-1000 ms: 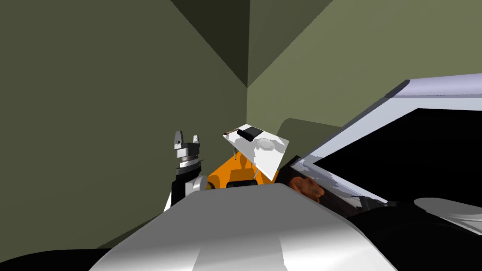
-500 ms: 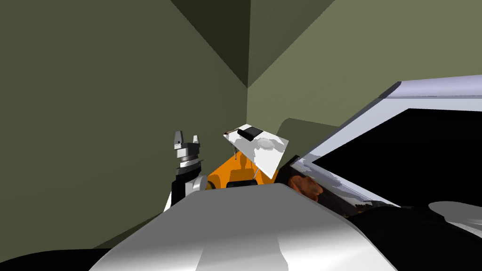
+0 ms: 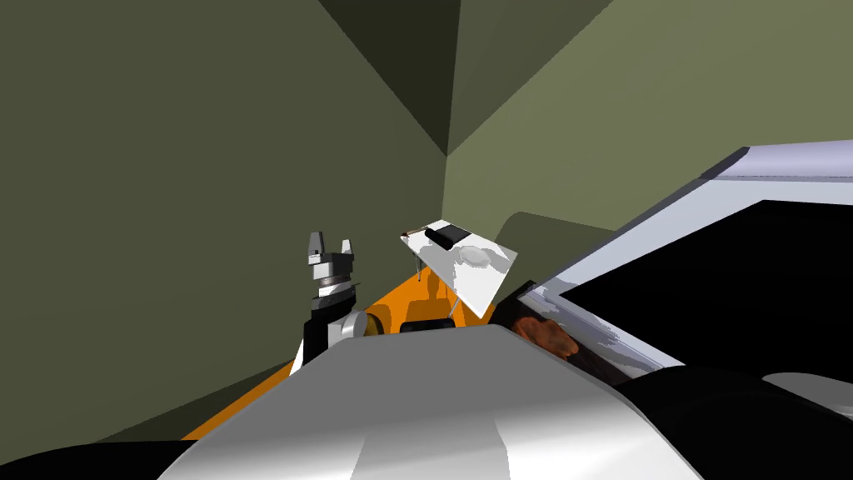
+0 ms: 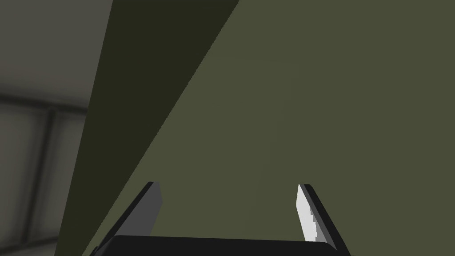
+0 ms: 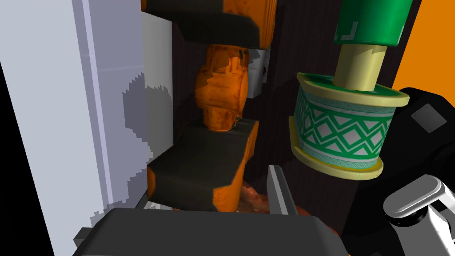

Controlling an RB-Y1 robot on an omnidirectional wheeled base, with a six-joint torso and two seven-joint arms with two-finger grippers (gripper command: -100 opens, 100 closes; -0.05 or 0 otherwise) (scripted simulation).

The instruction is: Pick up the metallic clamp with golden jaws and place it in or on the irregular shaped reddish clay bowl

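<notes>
1. The clamp (image 5: pixel 217 95), orange-gold with dark blocks, has its long axis running straight out from the right gripper (image 5: pixel 227 178) and points away from it.
2. That gripper is open around the clamp's near end. One finger (image 5: pixel 279 193) stands just beside the near block.
3. The reddish bowl (image 5: pixel 254 198) shows just behind that block.
4. A green-patterned drum (image 5: pixel 342 129) stands near the clamp.
5. The left gripper (image 3: pixel 331 247) is raised, spread and empty.

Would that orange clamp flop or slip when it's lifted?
Probably stiff: the orange clamp looks like solid blocks. Its flat dark end sits between the jaws of the right gripper, so slipping seems unlikely. Being long, it might swing.
</notes>
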